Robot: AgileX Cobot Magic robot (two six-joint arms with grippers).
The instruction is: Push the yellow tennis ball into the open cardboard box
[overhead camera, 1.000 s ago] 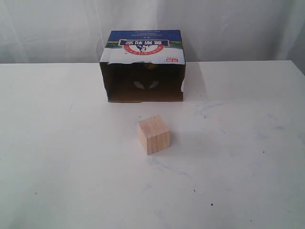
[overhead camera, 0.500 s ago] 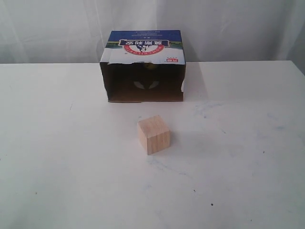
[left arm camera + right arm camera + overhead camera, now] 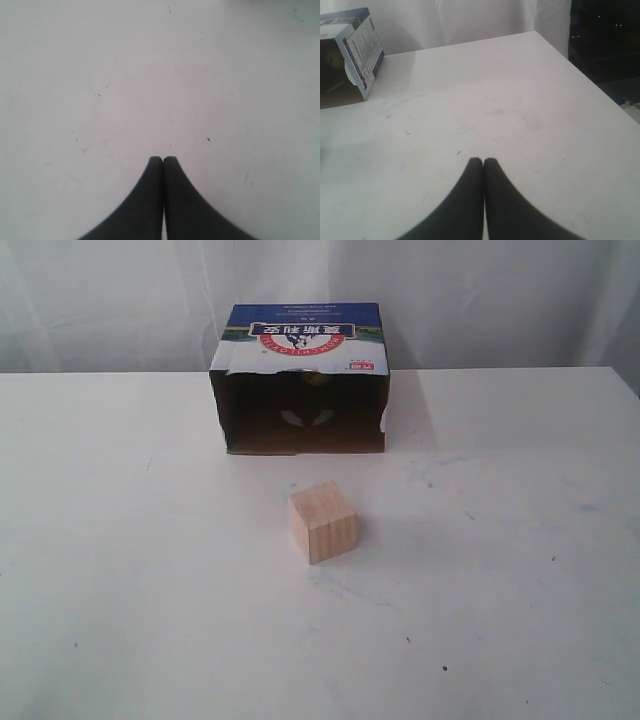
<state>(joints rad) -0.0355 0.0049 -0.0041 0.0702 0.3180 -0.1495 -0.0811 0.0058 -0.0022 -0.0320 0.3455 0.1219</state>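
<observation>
While one ball (image 3: 334, 61) sits inside one box (image 3: 300, 332), one cube (image 3: 323, 522) outside.

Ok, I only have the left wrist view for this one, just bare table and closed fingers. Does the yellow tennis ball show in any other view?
Observer: Yes. In the right wrist view the yellow tennis ball sits inside the open cardboard box.
Operator: Is anything lying outside the box?
Observer: A wooden cube stands on the table in front of the box's opening, not touching it.
Operator: And the other arm?
Observer: The right gripper is shut and holds nothing.
</observation>
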